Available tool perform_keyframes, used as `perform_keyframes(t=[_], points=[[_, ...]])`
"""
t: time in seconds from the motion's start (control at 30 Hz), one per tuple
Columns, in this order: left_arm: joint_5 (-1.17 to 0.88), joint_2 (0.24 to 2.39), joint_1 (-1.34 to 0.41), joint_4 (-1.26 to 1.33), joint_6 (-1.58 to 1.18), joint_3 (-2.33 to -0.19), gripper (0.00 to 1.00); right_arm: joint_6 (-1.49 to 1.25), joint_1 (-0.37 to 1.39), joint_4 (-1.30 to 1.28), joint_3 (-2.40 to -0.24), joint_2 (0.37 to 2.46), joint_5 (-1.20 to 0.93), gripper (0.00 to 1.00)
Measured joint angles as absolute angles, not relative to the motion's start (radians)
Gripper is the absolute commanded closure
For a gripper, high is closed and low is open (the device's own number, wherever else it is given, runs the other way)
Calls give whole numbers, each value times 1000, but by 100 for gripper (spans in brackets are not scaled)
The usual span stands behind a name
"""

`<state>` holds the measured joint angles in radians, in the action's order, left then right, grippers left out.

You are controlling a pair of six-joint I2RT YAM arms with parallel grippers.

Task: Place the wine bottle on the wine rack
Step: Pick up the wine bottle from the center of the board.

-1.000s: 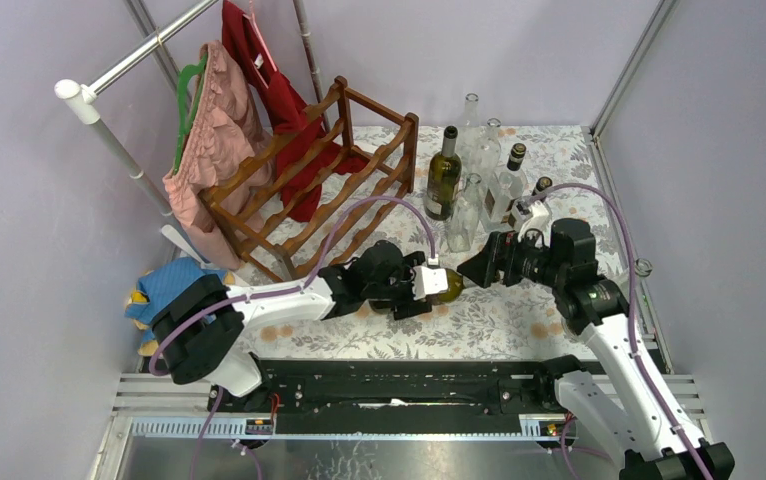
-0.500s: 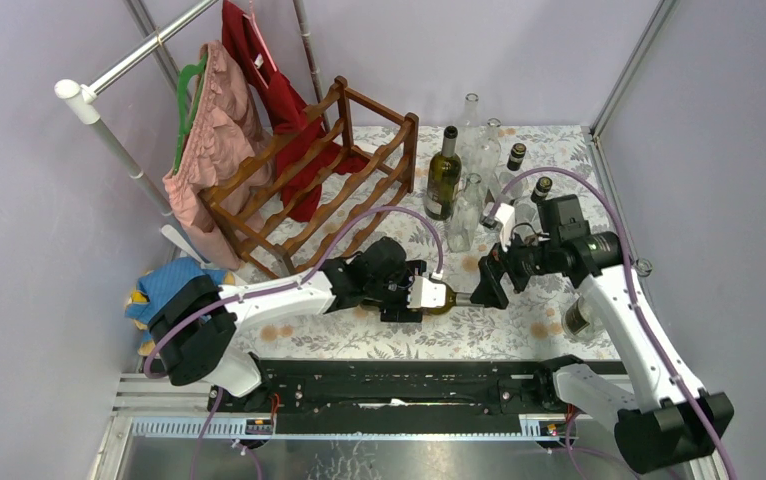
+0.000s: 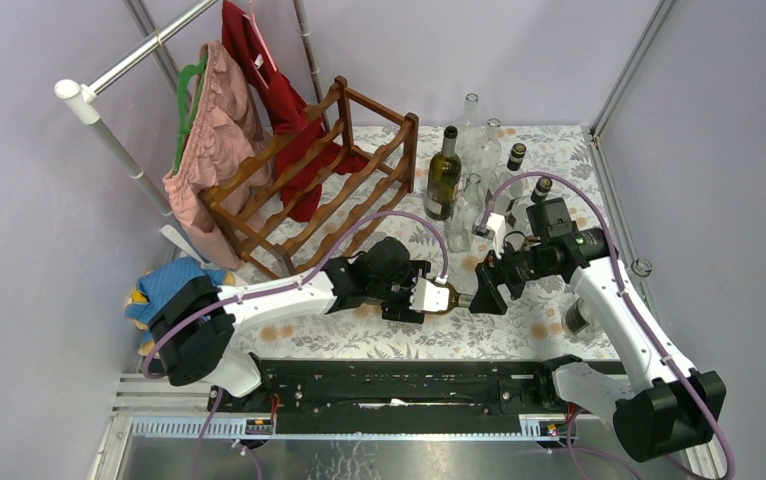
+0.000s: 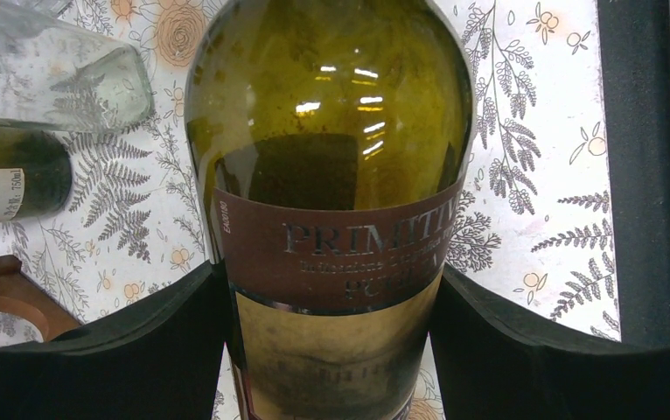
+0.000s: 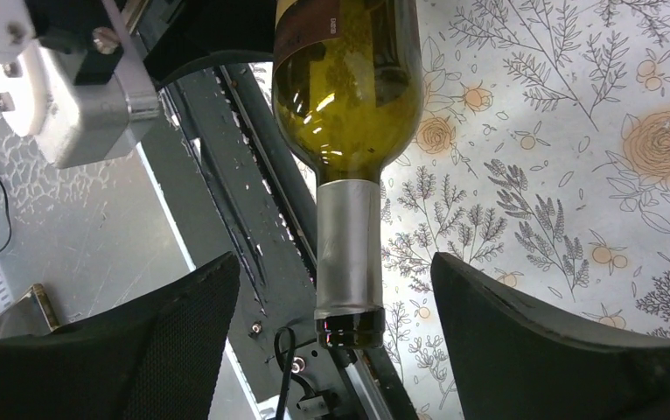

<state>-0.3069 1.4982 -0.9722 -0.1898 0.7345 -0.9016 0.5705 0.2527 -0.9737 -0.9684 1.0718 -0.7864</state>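
Note:
The wine bottle point(image 3: 451, 297), olive-green glass with a brown and gold label point(image 4: 331, 254), hangs level above the table's near middle. My left gripper point(image 3: 429, 296) is shut on its body, and its black pads point(image 4: 165, 341) press both sides of the label. The bottle's silver-capped neck point(image 5: 349, 236) points at my right gripper point(image 3: 481, 293), which is open. Its fingers point(image 5: 506, 332) stand on either side of the neck without touching it. The dark reddish-brown wine rack point(image 3: 314, 190) stands tilted at the back left, away from both grippers.
Several bottles stand at the back right, one of them dark green point(image 3: 443, 175) and others clear point(image 3: 473, 125). Pink and red clothes point(image 3: 209, 140) hang on a rail behind the rack. A blue soft toy point(image 3: 164, 285) lies at the left edge. A glass bottle point(image 3: 579, 320) sits under the right arm.
My right arm has swung toward the near middle and brought its open jaws around the bottle's neck. The left arm has turned the bottle slightly.

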Motion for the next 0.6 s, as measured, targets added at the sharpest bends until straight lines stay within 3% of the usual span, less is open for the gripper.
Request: perform_keyframes(t=[0.6], points=[[-287, 1472, -974, -236, 756, -945, 100, 514, 359, -942, -968, 1183, -745, 36]])
